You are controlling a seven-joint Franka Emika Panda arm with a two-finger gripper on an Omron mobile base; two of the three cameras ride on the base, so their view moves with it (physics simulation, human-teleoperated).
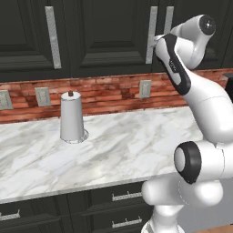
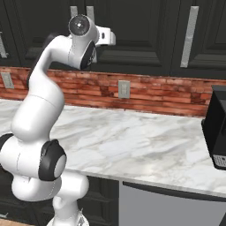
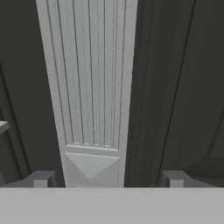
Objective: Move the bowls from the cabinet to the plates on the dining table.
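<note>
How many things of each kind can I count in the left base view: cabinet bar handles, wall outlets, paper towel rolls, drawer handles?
Vertical silver bar handles: 3
Wall outlets: 3
Paper towel roll: 1
Short drawer handles: 3
Total: 10

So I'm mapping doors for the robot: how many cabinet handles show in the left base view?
3. One handle at upper left above the paper towel roll; a close pair, and, at upper right beside the arm, the second partly covered. More may hide behind the arm.
</note>
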